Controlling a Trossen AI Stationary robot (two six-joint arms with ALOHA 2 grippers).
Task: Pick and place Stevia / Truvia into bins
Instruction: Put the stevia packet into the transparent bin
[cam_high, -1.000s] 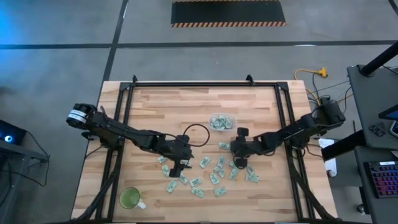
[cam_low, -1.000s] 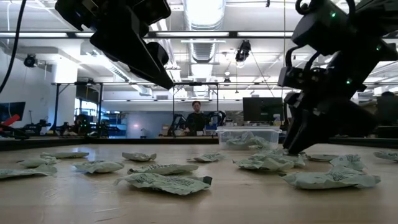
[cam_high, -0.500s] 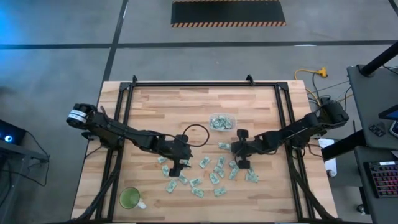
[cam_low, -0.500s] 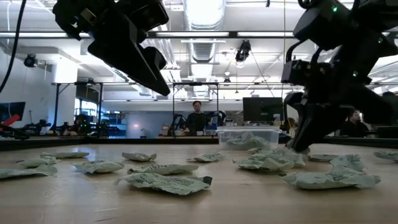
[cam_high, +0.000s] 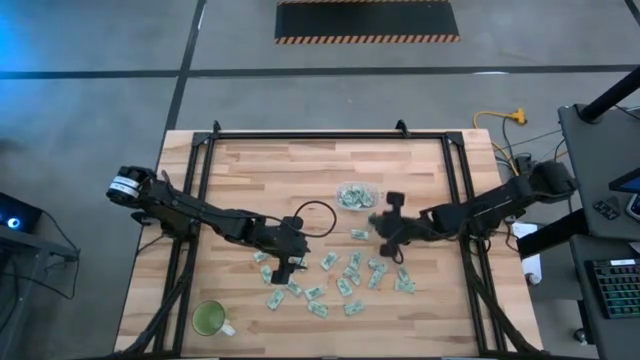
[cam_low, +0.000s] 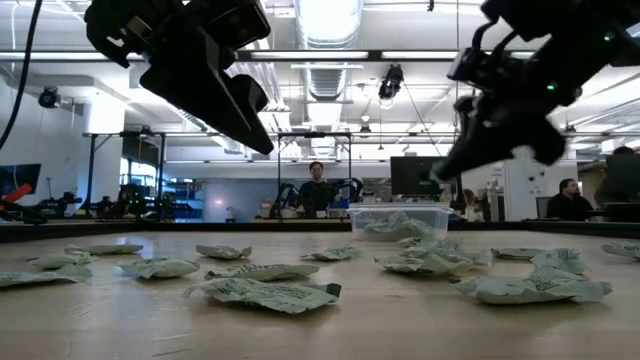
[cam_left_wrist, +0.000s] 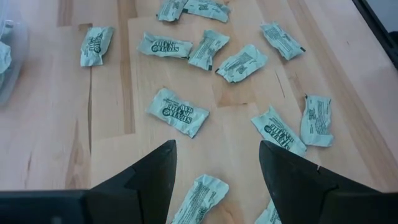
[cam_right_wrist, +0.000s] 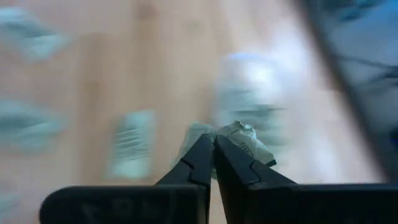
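Right gripper (cam_right_wrist: 214, 144) pinched tight on one sachet (cam_right_wrist: 245, 144), crumpled paper sticking out past the fingertips; lifted off the table (cam_high: 290, 165), just beside the clear tub (cam_high: 356, 195) on the side toward the loose sachets (cam_high: 340, 275). Seen from table height, same gripper (cam_low: 447, 165) raised above the wood, near the tub (cam_low: 398, 219).

Left gripper (cam_left_wrist: 214, 165) spread wide, holding nothing, hovering over the scattered sachets on the side away from the tub; one packet (cam_left_wrist: 178, 111) just ahead of the fingers, another (cam_left_wrist: 198, 199) lying between them.

Sachets small, flat, pale green and white with dark print, many wrinkled; scattered on the wood in a loose patch on the near side of the tub, one (cam_high: 359, 234) lying closest to it.

Tub shallow, see-through, round-cornered, already holding several sachets in a heap.

Green cup (cam_high: 210, 319) with handle well apart from the tub, near the table's front corner; contents unclear.
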